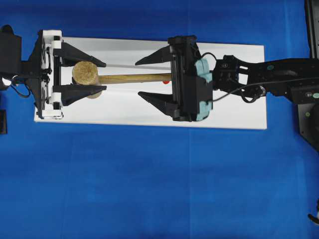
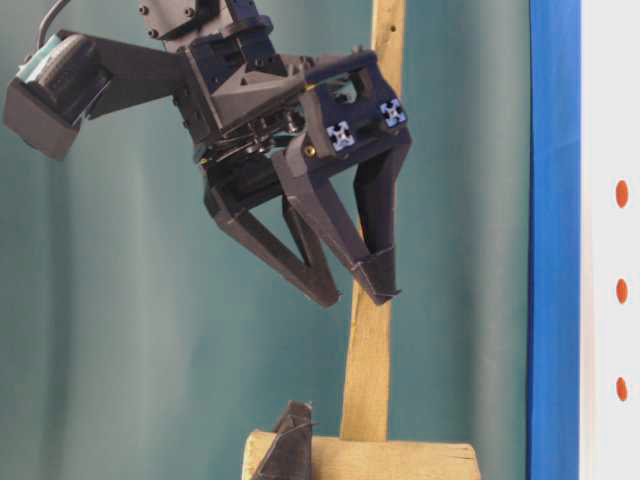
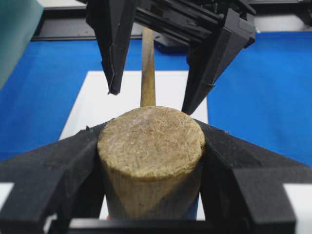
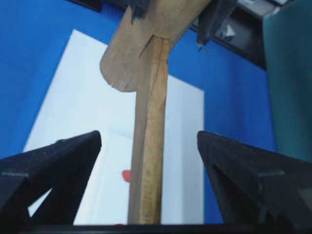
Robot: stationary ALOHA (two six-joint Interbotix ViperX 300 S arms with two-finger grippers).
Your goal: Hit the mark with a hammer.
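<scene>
The hammer is a tan wooden mallet held above the white board [image 1: 234,109]. My left gripper [image 1: 102,75] is shut on its thick head [image 1: 84,73], and its black fingers [image 3: 73,161] press both sides of the head [image 3: 151,146]. The slim handle [image 1: 134,78] runs right, between the jaws of my right gripper [image 1: 138,78]. That gripper [image 4: 148,139] stands wide open, with clear gaps on both sides of the handle [image 4: 151,146]. A red mark [image 4: 126,175] shows on the board just beside the handle, partly hidden by it, and as a red speck [image 1: 165,82] in the overhead view.
The board lies on a blue cloth [image 1: 149,189]. In the table-level view a row of three red dots [image 2: 621,290] shows on a white strip at the right, and the right gripper [image 2: 357,295] hangs beside the upright-looking handle [image 2: 368,370].
</scene>
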